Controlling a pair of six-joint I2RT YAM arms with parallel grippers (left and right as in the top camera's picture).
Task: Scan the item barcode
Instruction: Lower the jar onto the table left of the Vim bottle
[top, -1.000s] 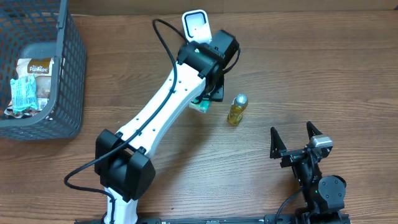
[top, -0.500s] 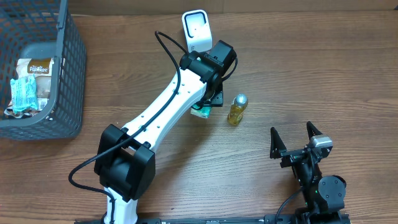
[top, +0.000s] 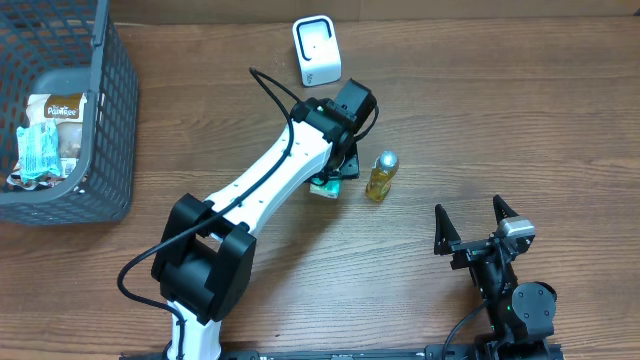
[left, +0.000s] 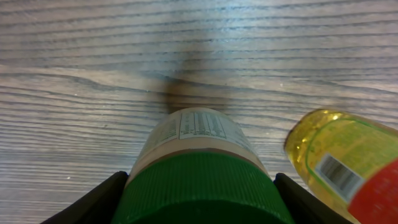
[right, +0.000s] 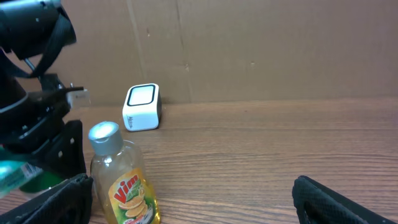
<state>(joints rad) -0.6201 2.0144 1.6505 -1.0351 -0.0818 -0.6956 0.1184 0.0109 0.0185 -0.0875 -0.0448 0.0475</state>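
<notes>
**Overhead and wrist views.** At far left we see a mesh basket (top: 115, 110) holding packets (top: 48, 135). At centre, the left gripper (left: 199, 205) is clamped on the green-capped bottle (left: 198, 134), near the white scanner (top: 316, 50) and just beside the yellow bottle (top: 380, 176). At right, the right gripper (top: 475, 222) has its jaws spread wide.

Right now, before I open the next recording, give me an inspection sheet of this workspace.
Surface: wooden table, no spills seen.
Job's things: white scanner upright at the back; green-capped bottle held by the left arm; yellow bottle upright beside it.
Clutter: basket holding snack packets, far left.
Jaws: on the left arm, closed on the green-capped bottle; on the right arm, open and empty.
Cables: black cable looping above the left arm.
Surroundings: cardboard wall behind the table.
</notes>
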